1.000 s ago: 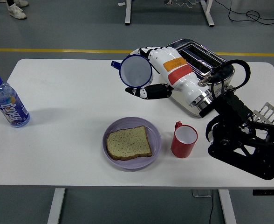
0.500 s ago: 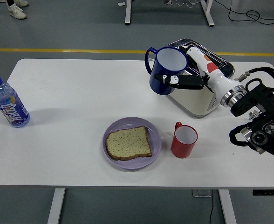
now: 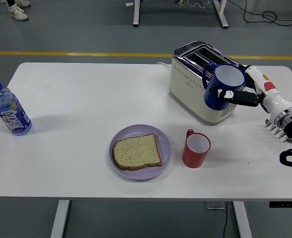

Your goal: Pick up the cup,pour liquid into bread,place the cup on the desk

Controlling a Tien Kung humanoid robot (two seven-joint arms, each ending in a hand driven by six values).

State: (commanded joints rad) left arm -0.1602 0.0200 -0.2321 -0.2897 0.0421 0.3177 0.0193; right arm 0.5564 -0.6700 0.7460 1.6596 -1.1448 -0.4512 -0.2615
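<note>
Blue cup: you have the blue cup [image 3: 223,89] up in the air at the right of the frame, just in front of the toaster's right end. It sits close to upright, its white inside facing you, and its handle points left toward the toaster. No liquid can be made out inside.
Right robot hand: your right robot hand [image 3: 245,89] comes in from the right edge and grips the blue cup, with a dark finger [image 3: 243,97] laid across the cup's lower right side. The white forearm runs back to the lower right, where the black arm leaves the frame.
Left robot hand: it does not appear anywhere in your view.
Bread: one slice of bread [image 3: 137,152] lies flat on the purple plate [image 3: 163,137], low in the middle of the frame, well to the lower left of the held cup.
Red mug: a red mug [image 3: 196,148] stands upright on the worktop just right of the plate, handle toward the top of the frame, white inside.
Toaster: the cream toaster [image 3: 198,82] stands in the upper right part of the worktop, slots up, set at a slant.
Water bottle: a water bottle [image 3: 8,109] with a blue cap and blue label stands at the far left edge, well apart from everything else.
Worktop: the white worktop [image 3: 76,99] fills most of your view; grey floor with a yellow line shows beyond it at the top.
</note>
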